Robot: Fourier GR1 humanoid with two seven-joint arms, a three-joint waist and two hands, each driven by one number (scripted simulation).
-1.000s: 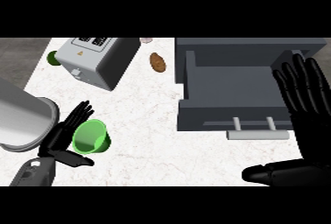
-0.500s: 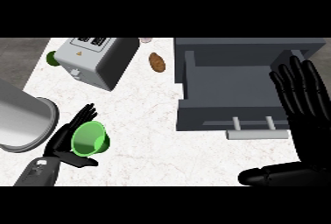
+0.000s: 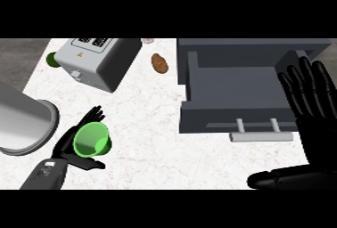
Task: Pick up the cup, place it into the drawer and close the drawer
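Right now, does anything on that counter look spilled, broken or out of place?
Nothing looks spilled or broken. The green cup stands beside the open left hand, its mouth facing up toward the view, and the grey drawer stands open. The right hand rests open beside it.

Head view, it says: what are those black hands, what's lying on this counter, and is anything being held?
You are looking steeply down from a robot's head at a white kitchen counter. The two black hands are its own. The left hand is open beside a green cup, not yet holding it. The right hand rests open, fingers up, at the right edge beside an open grey drawer with a pale handle. Also there: a toaster, a large metal pot at the left edge, and a small brown object I cannot identify.
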